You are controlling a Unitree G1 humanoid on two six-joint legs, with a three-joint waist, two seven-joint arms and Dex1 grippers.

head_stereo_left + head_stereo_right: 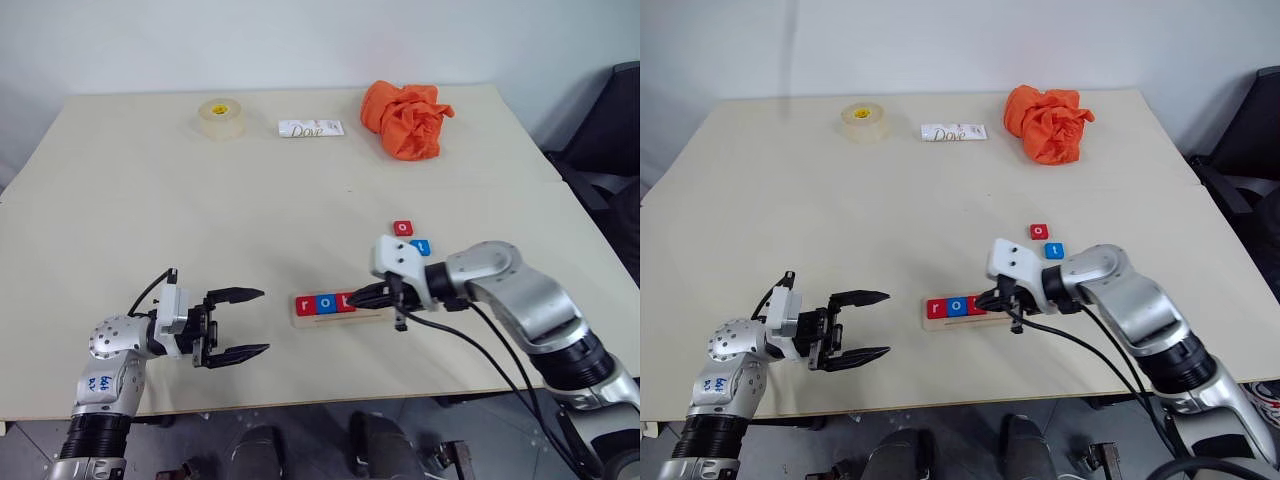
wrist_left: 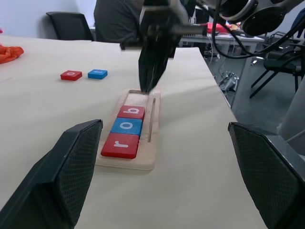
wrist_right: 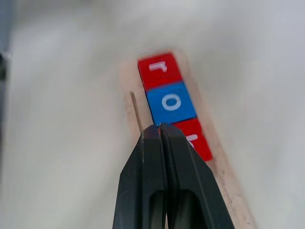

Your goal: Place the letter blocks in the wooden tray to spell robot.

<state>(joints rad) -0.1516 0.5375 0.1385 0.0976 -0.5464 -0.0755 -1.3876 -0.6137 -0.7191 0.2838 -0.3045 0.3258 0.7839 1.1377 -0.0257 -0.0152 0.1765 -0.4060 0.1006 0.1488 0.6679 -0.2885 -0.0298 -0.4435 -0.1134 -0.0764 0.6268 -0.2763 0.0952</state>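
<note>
Letter blocks are seen as small flat square tiles with glossy faces and white lowercase letters, but the largest thing is the table, a broad, smooth, pale beige slab. On its far side a crumpled orange cloth is heaped in soft folds, with a translucent roll of tape and a flat white packet lying well apart beside it. The wooden tray, a narrow strip of pale, lightly grained wood with a shallow groove, is laid near the front edge, its long axis running across the table from left to right. Three tiles are set touching in a row at its left end: a red r, a blue o and a red b, read from the near side. A red o and a blue t are left on the table just beyond the tray's right end. The left gripper is held above the table to the left of the tray, its textured black fingers spread wide with nothing between them. The right gripper is poised over the tray by the b tile, its smooth black fingers pressed together and nothing gripped.
</note>
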